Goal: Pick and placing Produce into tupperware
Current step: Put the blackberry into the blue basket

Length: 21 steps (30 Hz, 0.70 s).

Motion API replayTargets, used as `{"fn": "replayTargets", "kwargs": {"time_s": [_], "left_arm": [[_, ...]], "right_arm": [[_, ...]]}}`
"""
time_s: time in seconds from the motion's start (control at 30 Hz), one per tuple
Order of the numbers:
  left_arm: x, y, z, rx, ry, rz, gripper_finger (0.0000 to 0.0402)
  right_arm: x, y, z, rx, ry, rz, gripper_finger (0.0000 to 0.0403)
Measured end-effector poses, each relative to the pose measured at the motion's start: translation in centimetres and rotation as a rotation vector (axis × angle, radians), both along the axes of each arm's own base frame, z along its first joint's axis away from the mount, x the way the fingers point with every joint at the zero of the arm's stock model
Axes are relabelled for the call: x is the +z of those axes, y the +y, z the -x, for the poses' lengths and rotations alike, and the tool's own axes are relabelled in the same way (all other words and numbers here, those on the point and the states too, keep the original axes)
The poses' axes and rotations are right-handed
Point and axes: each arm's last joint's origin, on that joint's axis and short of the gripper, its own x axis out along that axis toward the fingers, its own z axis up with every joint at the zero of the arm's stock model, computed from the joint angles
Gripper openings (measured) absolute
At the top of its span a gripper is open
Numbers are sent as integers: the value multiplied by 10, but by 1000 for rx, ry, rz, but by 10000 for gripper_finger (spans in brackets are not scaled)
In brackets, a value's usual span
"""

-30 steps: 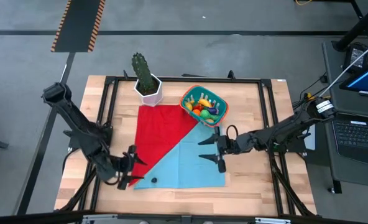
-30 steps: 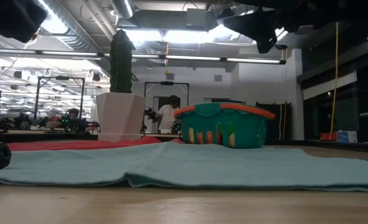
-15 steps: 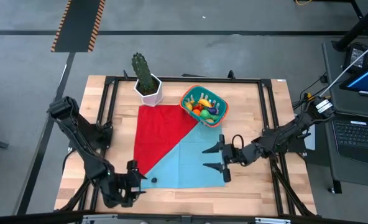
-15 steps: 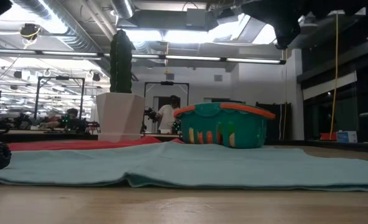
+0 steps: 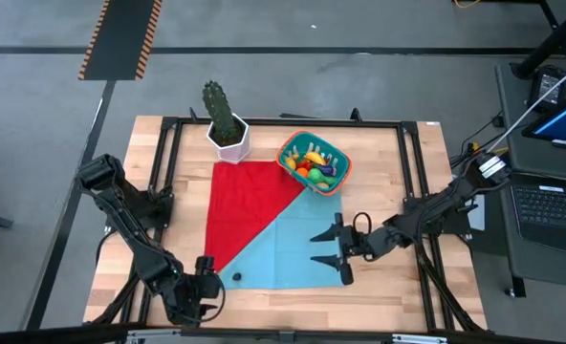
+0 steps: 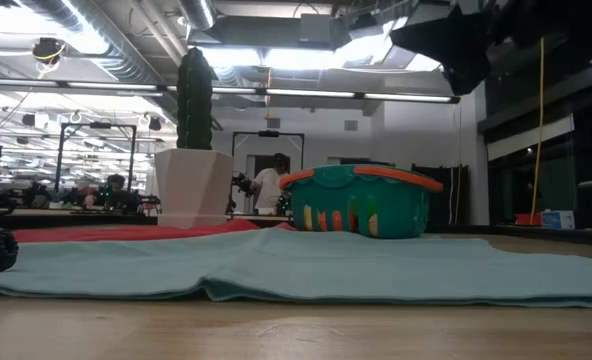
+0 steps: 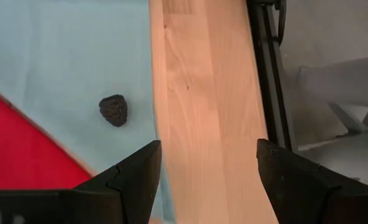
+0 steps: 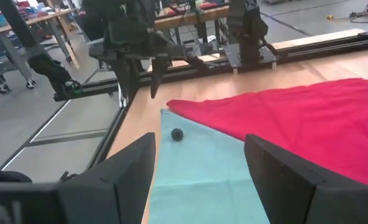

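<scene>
Produce (image 5: 314, 162) fills the tupperware (image 5: 291, 150); left pincer (image 5: 205, 277) and right pincer (image 5: 328, 250) gape, holding nothing.

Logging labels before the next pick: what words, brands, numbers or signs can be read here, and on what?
None can be read.
tupperware: no label visible.
white plant pot: plain.
laptop screen beside the table: content too small to read.
striped floor strip: orange and black hazard bars only, no words.
</scene>
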Motion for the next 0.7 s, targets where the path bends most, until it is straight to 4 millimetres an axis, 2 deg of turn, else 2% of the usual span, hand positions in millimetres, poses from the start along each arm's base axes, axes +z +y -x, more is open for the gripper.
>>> {"fn": "replayTargets", "kwargs": {"time_s": [0.33,0.7], "left_arm": [[0,2,-3,-36,-11,-35,250],[0,27,-30,132,-23,-38,250]], "right_arm": [[-7,2,-3,1,4,3,248],[-7,2,-3,5,0,28,248]]}}
